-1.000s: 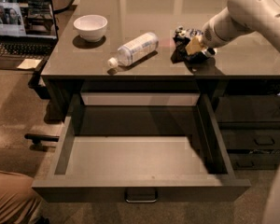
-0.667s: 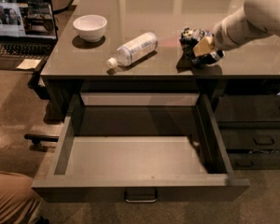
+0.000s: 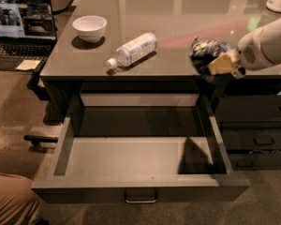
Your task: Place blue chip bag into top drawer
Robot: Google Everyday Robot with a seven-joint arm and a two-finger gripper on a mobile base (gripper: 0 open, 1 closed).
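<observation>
The blue chip bag (image 3: 207, 52), dark blue and crumpled, is held in my gripper (image 3: 215, 62) at the right front edge of the desk top, lifted off the surface. The gripper is shut on the bag, with its tan fingers (image 3: 223, 63) below and right of it, and the white arm reaches in from the right. The top drawer (image 3: 140, 187) is pulled wide open below the desk, with a light grey floor and a metal loop handle on its front. The bag hangs above the drawer's right wall.
A clear water bottle (image 3: 133, 49) lies on its side mid-desk. A white bowl (image 3: 89, 27) stands at the back left. A laptop (image 3: 21, 29) sits on a lower surface at left. Smaller dark drawers (image 3: 255, 125) are at right.
My gripper has carried the chip bag forward and to the right, off the desk surface toward its front edge. The camera view has not changed.
</observation>
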